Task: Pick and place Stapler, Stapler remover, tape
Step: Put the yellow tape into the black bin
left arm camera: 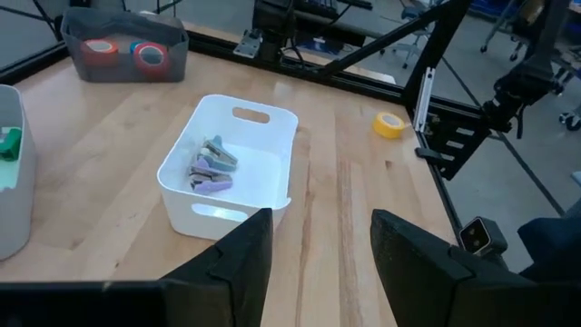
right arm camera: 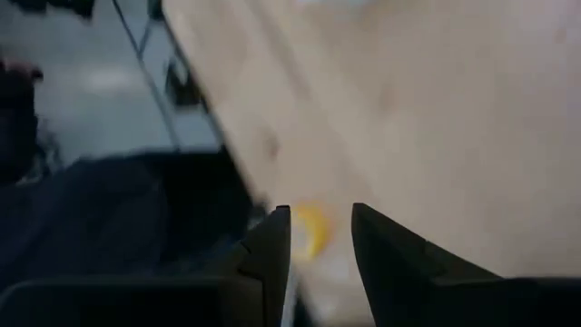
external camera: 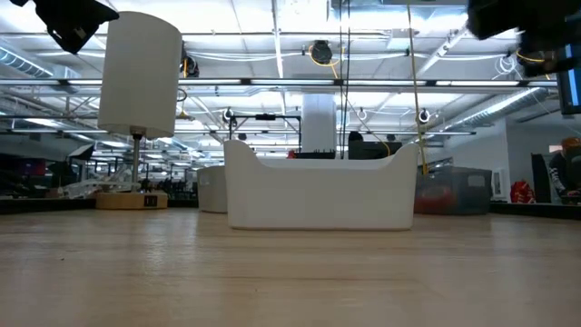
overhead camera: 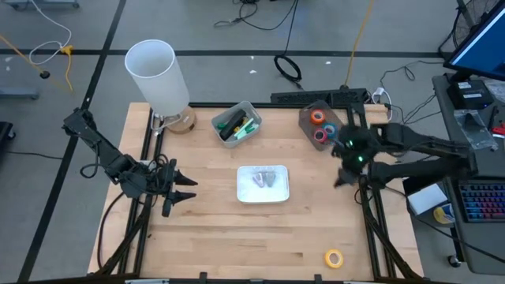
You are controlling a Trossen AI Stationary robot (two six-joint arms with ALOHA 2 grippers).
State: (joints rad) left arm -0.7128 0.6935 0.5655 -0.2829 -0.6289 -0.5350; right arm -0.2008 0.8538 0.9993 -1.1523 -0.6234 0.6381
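Overhead, my right claw [right arm camera: 318, 238] hangs part-open, empty; yellow tape [overhead camera: 334, 258] lies flat near the tabletop [overhead camera: 205, 229] corner.

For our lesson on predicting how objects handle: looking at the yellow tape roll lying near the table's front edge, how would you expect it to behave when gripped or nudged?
The yellow tape roll lies flat on the wooden table, so a nudge would probably slide it, not roll it. It looks small, so likely light. If tipped onto its rim it could roll, and it sits near the edge.
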